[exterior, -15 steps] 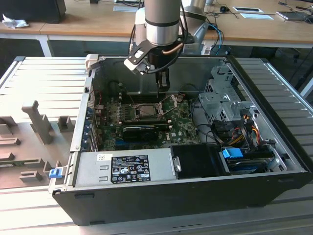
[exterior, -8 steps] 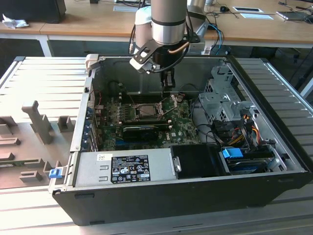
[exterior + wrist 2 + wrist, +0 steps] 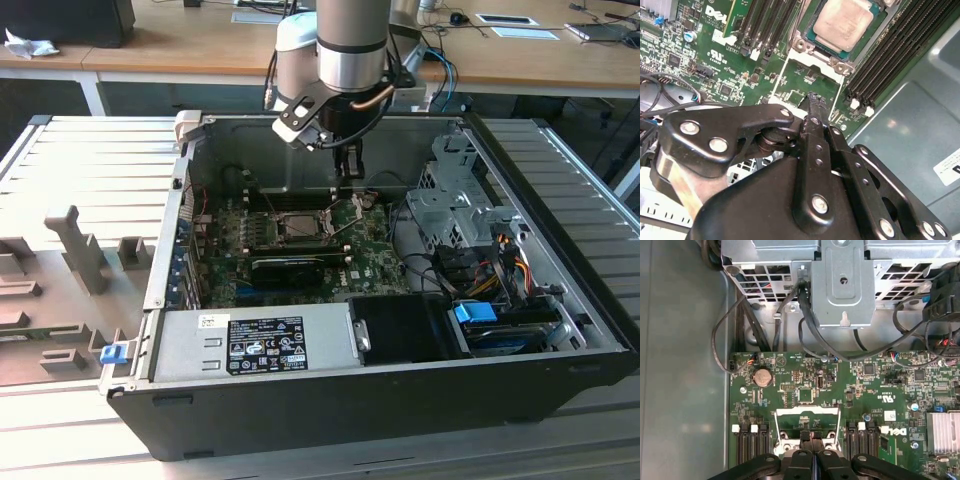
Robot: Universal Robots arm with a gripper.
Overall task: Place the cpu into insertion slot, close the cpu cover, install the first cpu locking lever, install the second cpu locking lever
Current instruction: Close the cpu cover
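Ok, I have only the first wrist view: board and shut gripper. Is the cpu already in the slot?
Observer: Yes. In the second wrist view the cpu lies flat in the slot, silver top up.
Operator: Am I above it?
Observer: No. In that view the gripper points at the green board beside the slot, not at the cpu.
Operator: And how does the arm enter?
Observer: In the exterior view the arm comes down from above, through the open upper side of the case.
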